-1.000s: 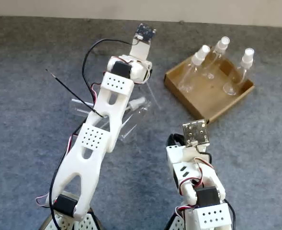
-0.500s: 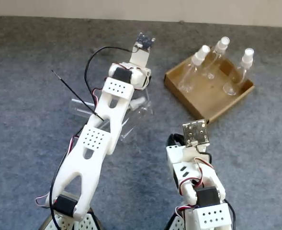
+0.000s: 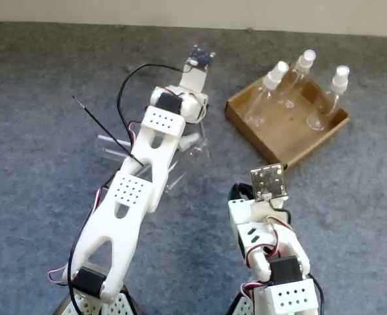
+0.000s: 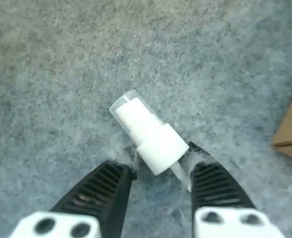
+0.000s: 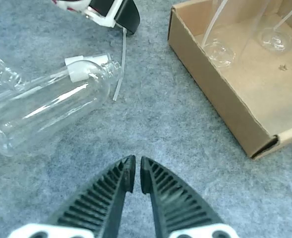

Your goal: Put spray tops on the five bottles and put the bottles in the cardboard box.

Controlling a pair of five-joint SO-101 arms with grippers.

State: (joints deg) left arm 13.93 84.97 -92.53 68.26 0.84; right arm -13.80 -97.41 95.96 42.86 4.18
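Slightly lower now: the left pincer is settled around a loose spray top

Over the last second the left arm (image 3: 147, 157) is tipped a little further at the wrist. In the high view its wrist board (image 3: 200, 58), at upper centre of the frame, is seen lower than before, and the black cable is shifted with it. Nothing else is seen to move. This is judged to be the start of a grasp, not yet a lift.

The left pincer (image 4: 160, 158) is closed, with one jaw standing on each side of the spray top (image 4: 153, 136). The top is laid on the grey worktop (image 4: 61, 59), its white collar between the fingertips and its head pointed away from the wrist. One jaw is brought to the collar. As far as can be judged, the top is now gripped.

The right pincer (image 5: 137, 161) is closed to a sliver with nothing held. It is kept over bare worktop, apart from the bottles and the box, and its arm is seen at the lower right of the high view.

Three capped bottles (image 3: 265, 95) are stood in the cardboard box (image 3: 285, 138) at upper right. Two bare bottles (image 5: 51, 99) are laid on the worktop left of centre, partly under the left arm. Three of five are thus counted as done, and the top between the jaws is presumably meant for the fourth.
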